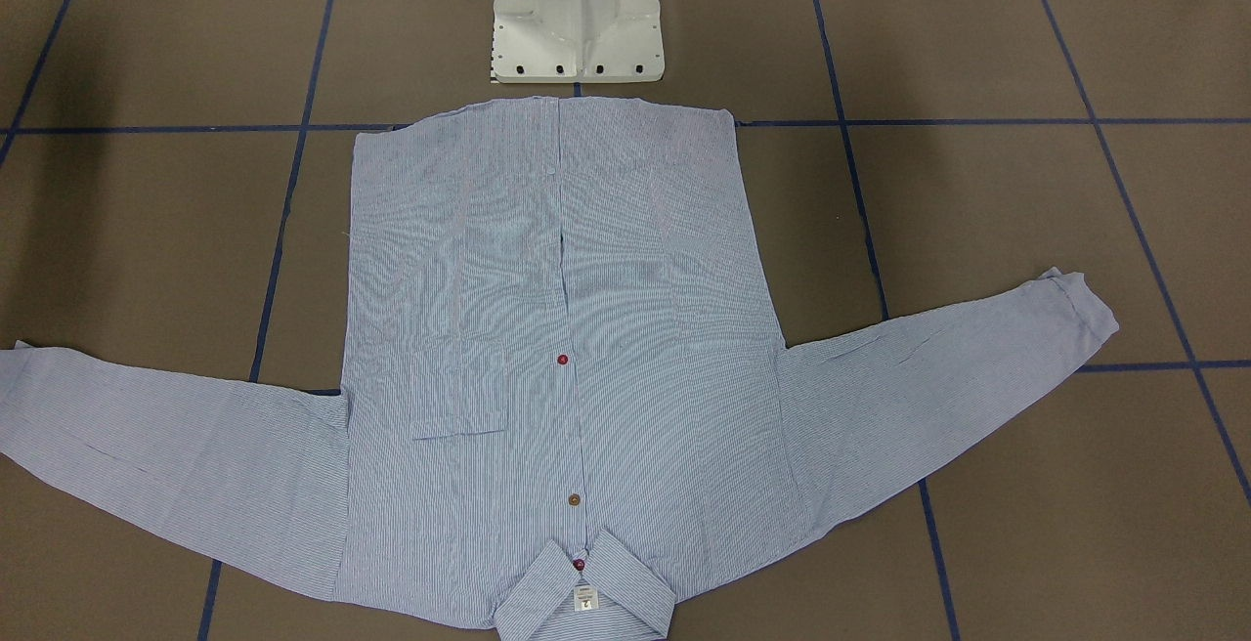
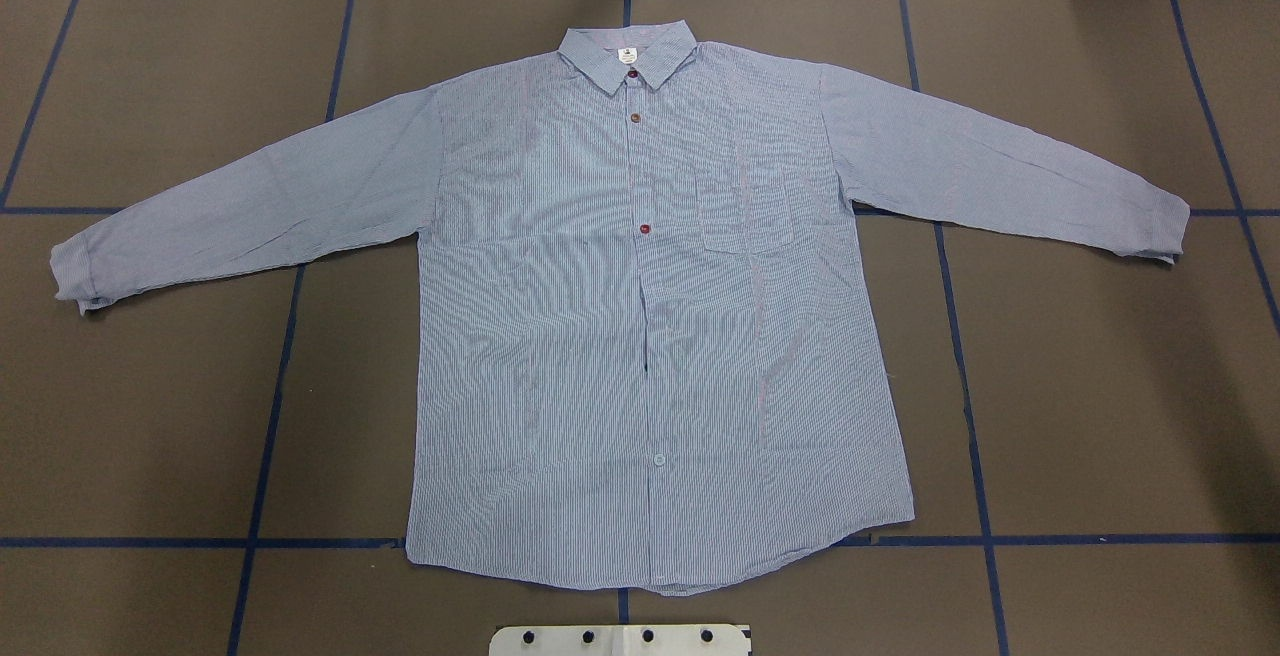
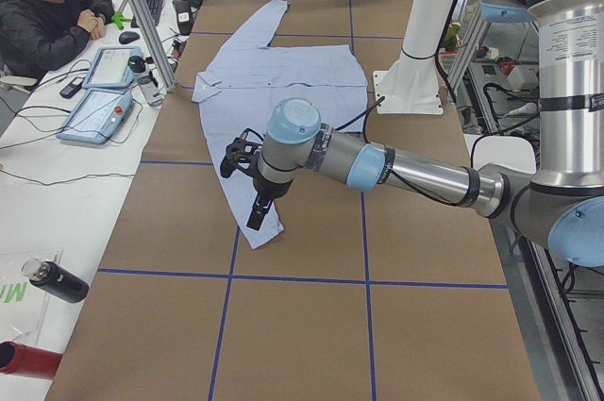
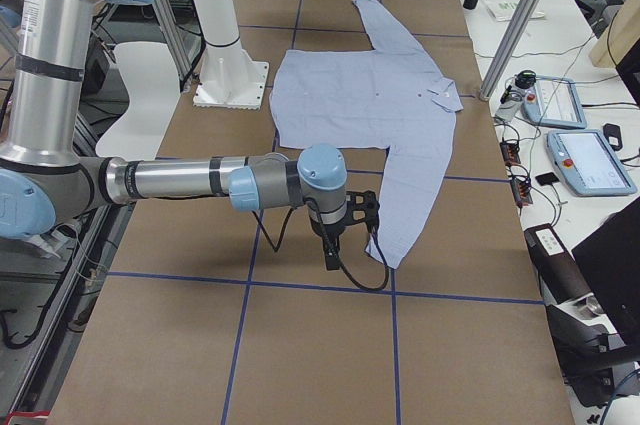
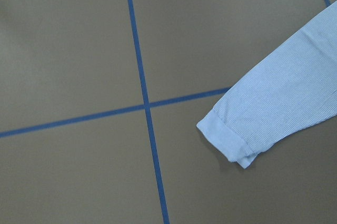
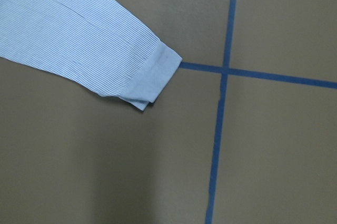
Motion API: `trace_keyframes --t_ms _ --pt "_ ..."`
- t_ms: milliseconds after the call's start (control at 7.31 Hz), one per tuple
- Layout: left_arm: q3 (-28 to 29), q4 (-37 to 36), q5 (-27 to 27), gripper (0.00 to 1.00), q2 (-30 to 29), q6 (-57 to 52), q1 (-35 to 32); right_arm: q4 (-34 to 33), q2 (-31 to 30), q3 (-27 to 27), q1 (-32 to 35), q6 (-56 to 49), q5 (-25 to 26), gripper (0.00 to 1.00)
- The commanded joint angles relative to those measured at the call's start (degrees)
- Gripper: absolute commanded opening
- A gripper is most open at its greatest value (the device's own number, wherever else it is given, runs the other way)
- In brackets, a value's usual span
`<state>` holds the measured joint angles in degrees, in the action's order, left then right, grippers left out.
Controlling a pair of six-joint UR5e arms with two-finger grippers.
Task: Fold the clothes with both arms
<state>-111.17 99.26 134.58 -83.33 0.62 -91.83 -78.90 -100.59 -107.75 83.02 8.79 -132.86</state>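
My left claw point(image 3: 255, 222) hangs over the brown table point(image 2: 1100, 416), close to the left cuff point(image 5: 229, 139) of the shirt point(image 2: 640, 336). I cannot tell if this claw is open or closed. The shirt lies flat in the middle, front side up, with both sleeves spread out. Its collar point(image 2: 628, 56) is at the far side and its hem is near my white base point(image 2: 620, 639). My right claw point(image 4: 331, 263) hangs close to the right cuff point(image 6: 152, 76), and I cannot tell its state either.

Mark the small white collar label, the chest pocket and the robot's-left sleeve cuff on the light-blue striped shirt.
small white collar label point(image 2: 627, 56): overhead view, centre of the label.
striped chest pocket point(image 2: 745, 214): overhead view, middle of the pocket's front.
left-side sleeve cuff point(image 5: 226, 139): left wrist view, on the turned-back band.
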Motion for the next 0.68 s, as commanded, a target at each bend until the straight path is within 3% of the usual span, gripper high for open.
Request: trace_keyframes --t_ms 0,137,273,410,547 --pt "0.87 0.84 0.06 1.0 -1.14 0.08 0.16 4.46 3.03 1.22 -6.78 3.15 0.49 0.89" --pt "1.21 0.93 0.24 1.0 -1.14 0.08 0.16 4.55 3.21 1.4 -11.69 3.25 6.06 1.0" --pt "1.22 0.93 0.41 1.0 -1.14 0.08 0.16 4.81 3.82 3.23 -13.65 3.34 11.17 1.0" --pt "1.22 0.93 0.42 1.0 -1.14 0.08 0.16 13.08 4.08 9.6 -13.93 3.34 11.22 1.0" --pt "1.22 0.93 0.5 1.0 -1.14 0.08 0.16 26.04 4.69 18.45 -14.55 3.42 11.13 1.0"
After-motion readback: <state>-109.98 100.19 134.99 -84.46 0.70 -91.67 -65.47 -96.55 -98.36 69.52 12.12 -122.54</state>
